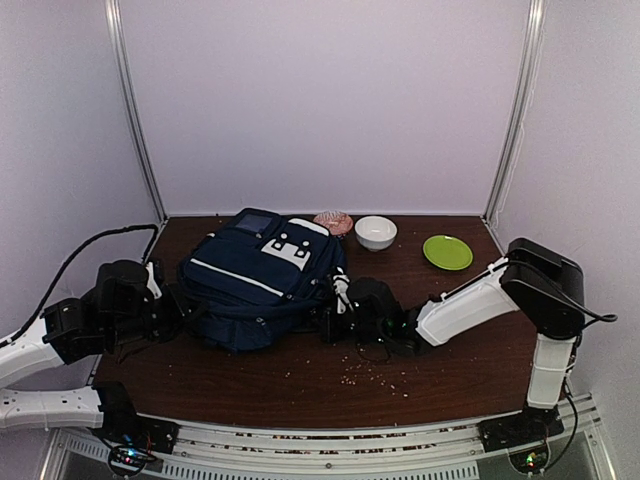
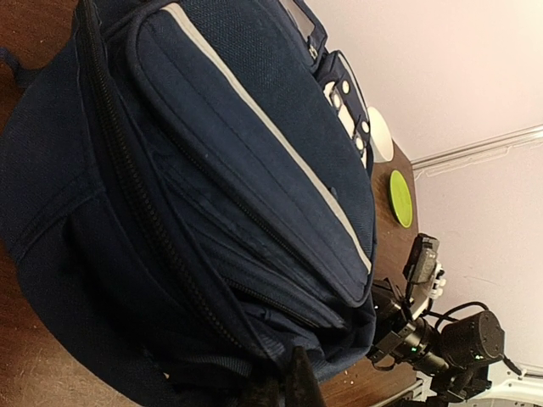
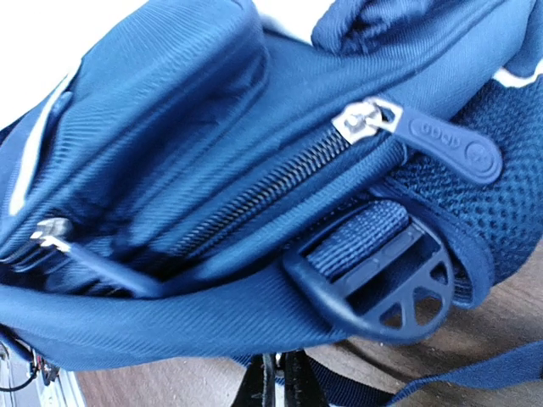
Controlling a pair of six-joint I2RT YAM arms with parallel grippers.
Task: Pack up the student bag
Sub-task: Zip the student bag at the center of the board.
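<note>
Setting: dark wooden table [image 1: 450, 340] in a white-walled booth, with pale crumbs [image 1: 375, 375] scattered near its front edge.
Task item: the navy student bag [image 1: 260, 275] lies front-up at left-centre of the table. The zip in the right wrist view runs closed to its zip pull [image 3: 450, 144].
Left side: the left gripper [image 2: 293, 377] sits at the bag's left edge, jaws closed against fabric (I cannot tell if a fold is pinched).
Right side: the right gripper [image 3: 278, 377] sits low, just below a black buckle [image 3: 382, 284], jaws closed. A strap [image 3: 475, 373] runs behind them, and it is unclear whether they hold it.
Nearby: a white bowl [image 1: 375, 232] and a pink object [image 1: 333, 221] sit just behind the bag, and a green plate [image 1: 447, 252] lies further right.
Risk: a pull on thin fabric may slip, or it may drag the whole bag into the bowl, since nothing anchors it.
</note>
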